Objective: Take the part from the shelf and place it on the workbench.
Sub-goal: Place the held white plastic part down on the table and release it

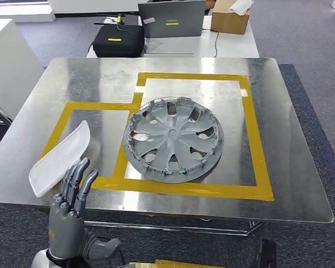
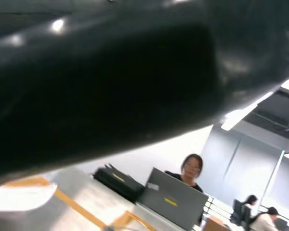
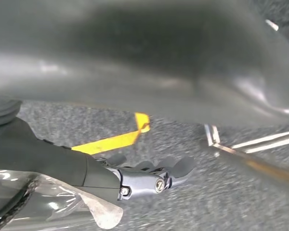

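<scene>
Now grey wheel cover (image 1: 173, 139) flat inside workbench's (image 1: 283, 167) yellow tape frame (image 1: 254, 139), left robot hand (image 1: 71, 209) empty, fingers apart.

We see a steel table (image 1: 283, 167) marked with yellow tape (image 1: 258, 139) on grey carpet (image 1: 309, 33); behind it, a white desk (image 1: 237, 44) carries a laptop (image 1: 171, 18), black case (image 1: 117, 40) and cardboard box (image 1: 229, 21) under ceiling strip lights (image 2: 241, 115).

- The grey wheel cover (image 1: 173, 139) fills most of the large taped square at the surface's (image 1: 283, 167) middle.
- The white curved part (image 1: 60, 158) lies near the front left edge, just beyond the left hand (image 1: 68, 215).
- Bare metal runs along the right side.
</scene>
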Action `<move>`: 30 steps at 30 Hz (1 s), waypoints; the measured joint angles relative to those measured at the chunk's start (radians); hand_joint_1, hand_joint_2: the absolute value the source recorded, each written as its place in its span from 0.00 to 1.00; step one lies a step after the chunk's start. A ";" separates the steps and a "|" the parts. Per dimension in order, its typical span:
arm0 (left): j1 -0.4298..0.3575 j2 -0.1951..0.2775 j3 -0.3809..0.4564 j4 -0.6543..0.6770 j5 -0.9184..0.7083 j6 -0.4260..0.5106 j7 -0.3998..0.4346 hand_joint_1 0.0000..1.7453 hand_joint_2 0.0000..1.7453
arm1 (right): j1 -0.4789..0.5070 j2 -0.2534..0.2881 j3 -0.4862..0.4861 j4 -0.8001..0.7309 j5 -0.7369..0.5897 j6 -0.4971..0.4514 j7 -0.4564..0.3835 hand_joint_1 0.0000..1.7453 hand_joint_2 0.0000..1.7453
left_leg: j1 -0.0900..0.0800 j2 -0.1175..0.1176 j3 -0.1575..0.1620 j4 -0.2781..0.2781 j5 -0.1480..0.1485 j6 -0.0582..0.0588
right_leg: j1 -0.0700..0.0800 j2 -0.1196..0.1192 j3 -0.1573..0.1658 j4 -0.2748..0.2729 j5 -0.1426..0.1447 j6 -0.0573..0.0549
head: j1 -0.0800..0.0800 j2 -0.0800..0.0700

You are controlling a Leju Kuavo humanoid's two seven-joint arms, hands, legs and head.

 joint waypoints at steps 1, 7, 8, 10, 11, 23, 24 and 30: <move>0.006 0.000 -0.001 0.000 0.042 0.000 -0.023 0.00 0.00 | 0.000 0.000 -0.003 0.000 -0.005 -0.001 -0.002 0.00 0.00 | 0.000 0.000 -0.011 0.044 -0.018 0.001 | 0.003 -0.001 -0.008 0.000 0.005 -0.004 | 0.000 0.000; 0.036 -0.015 0.002 0.004 0.210 -0.002 -0.146 0.00 0.00 | 0.007 0.003 -0.016 -0.002 -0.024 0.027 -0.033 0.00 0.00 | -0.018 -0.001 0.175 -0.232 0.084 0.048 | 0.017 0.002 -0.044 -0.002 0.046 0.001 | 0.001 0.000; 0.038 -0.021 0.003 0.009 0.217 -0.003 -0.161 0.00 0.00 | 0.008 0.004 -0.017 -0.002 -0.024 0.032 -0.034 0.00 0.00 | -0.022 -0.001 0.186 -0.257 0.086 0.051 | 0.014 0.001 -0.046 -0.005 0.054 0.007 | 0.001 0.000; 0.042 -0.030 0.004 0.021 0.215 -0.007 -0.173 0.00 0.00 | 0.008 0.006 -0.017 -0.003 -0.024 0.037 -0.035 0.00 0.00 | -0.025 0.000 0.179 -0.268 0.105 0.051 | 0.010 -0.001 -0.047 -0.012 0.069 0.022 | 0.000 0.000; 0.043 -0.034 0.004 0.026 0.215 -0.008 -0.176 0.00 0.00 | 0.009 0.006 -0.017 -0.003 -0.024 0.039 -0.036 0.00 0.00 | -0.023 0.001 0.173 -0.274 0.117 0.053 | 0.009 -0.001 -0.052 -0.010 0.062 0.028 | 0.000 0.000; 0.041 -0.055 0.016 0.092 0.512 -0.097 -0.224 0.00 0.00 | -0.012 0.002 -0.028 -0.006 -0.068 0.015 -0.049 0.00 0.00 | -0.021 0.022 0.028 -0.236 0.223 0.044 | 0.010 -0.031 0.135 -0.032 -0.071 0.045 | 0.009 0.000; 0.046 -0.061 0.028 0.111 0.558 -0.101 -0.239 0.00 0.00 | -0.014 0.002 -0.030 -0.006 -0.069 0.025 -0.063 0.00 0.00 | -0.022 0.028 0.025 -0.232 0.227 0.039 | 0.013 -0.029 0.142 -0.052 -0.079 0.035 | 0.009 0.000; 0.132 -0.121 0.173 0.293 0.796 -0.143 -0.375 0.00 0.00 | 0.014 0.003 -0.032 -0.021 -0.073 0.084 -0.131 0.00 0.00 | -0.011 0.006 -0.015 -0.070 0.059 0.004 | 0.011 0.005 0.088 -0.054 -0.032 -0.007 | 0.007 0.000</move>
